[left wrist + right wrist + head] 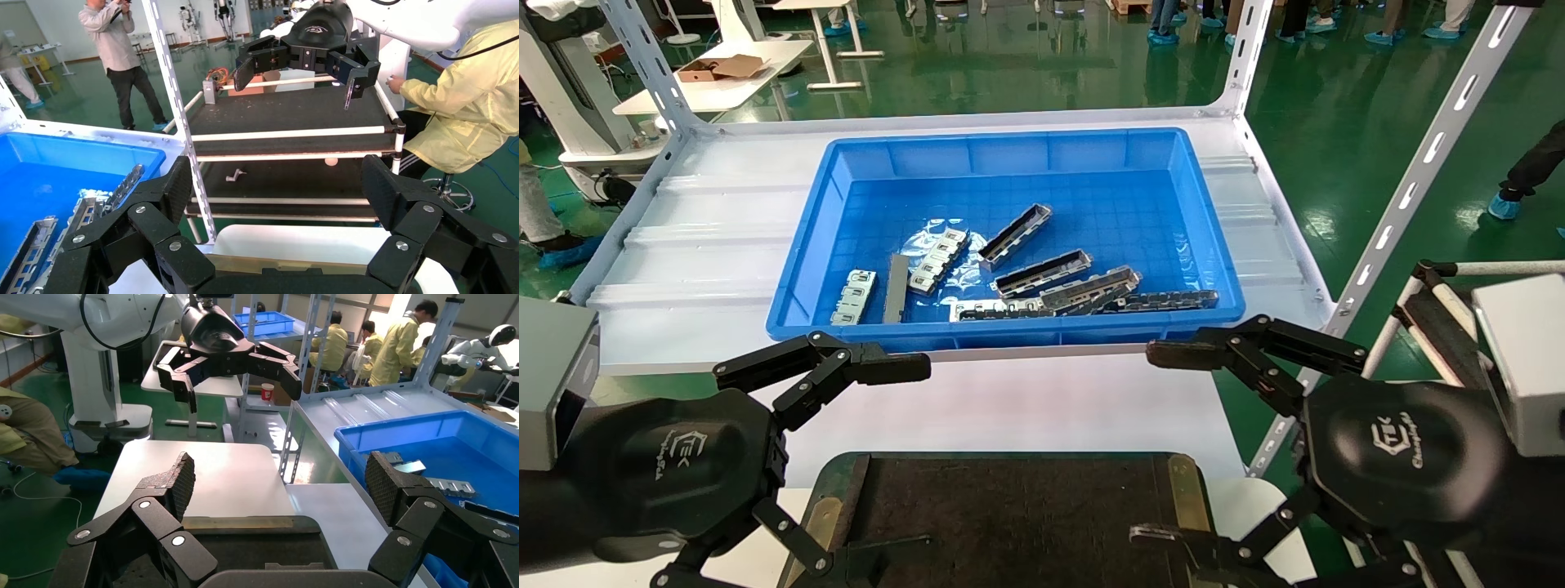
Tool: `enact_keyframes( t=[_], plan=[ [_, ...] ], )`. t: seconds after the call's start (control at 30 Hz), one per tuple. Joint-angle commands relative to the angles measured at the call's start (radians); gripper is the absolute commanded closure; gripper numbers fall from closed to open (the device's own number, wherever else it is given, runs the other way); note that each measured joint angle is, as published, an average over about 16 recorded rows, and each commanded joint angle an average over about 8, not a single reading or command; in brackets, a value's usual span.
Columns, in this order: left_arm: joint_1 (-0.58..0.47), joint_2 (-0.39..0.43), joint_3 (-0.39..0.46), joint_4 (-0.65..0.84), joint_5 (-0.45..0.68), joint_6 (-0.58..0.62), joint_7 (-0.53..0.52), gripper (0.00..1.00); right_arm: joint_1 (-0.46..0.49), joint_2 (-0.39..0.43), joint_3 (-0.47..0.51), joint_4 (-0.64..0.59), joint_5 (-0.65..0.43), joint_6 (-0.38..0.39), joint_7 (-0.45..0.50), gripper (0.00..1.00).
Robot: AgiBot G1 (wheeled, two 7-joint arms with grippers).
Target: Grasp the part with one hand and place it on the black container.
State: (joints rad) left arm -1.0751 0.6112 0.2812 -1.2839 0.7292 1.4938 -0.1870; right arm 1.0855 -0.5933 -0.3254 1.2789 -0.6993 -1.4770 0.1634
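Long grey channel-shaped parts lie in the blue bin [1197,204]: one part [1016,236] slants near the middle, and two more [1043,273] [1088,291] lie closer to the front wall. None is held. My left gripper [899,457] hovers open at the lower left, over the near end of the black container [1009,514]. My right gripper [1164,445] hovers open at the lower right, facing it. The left wrist view shows open, empty fingers [177,180] above the container's brass strip [269,266]. The right wrist view shows the same over the container [245,539].
Short silver ribbed pieces [854,296] [939,260] and a flat black toothed strip [1169,300] share the bin. The bin stands on a white shelf [707,245] with slotted uprights [1418,175]. A tube-frame cart [1434,302] stands to my right. People stand around.
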Motion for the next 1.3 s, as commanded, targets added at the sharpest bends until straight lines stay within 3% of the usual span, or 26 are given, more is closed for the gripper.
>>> enact_keyframes(
  t=[0.03,1.3],
  plan=[
    [0.0,0.0,0.0,0.0,0.0,0.0,0.0,0.0,0.0,0.0,0.0,0.0,0.0,0.0,0.0,0.0],
    [0.0,0.001,-0.001,0.0,0.004,-0.014,-0.001,0.0,0.0,0.0,0.0,0.0,0.0,0.0,0.0,0.0]
  ],
)
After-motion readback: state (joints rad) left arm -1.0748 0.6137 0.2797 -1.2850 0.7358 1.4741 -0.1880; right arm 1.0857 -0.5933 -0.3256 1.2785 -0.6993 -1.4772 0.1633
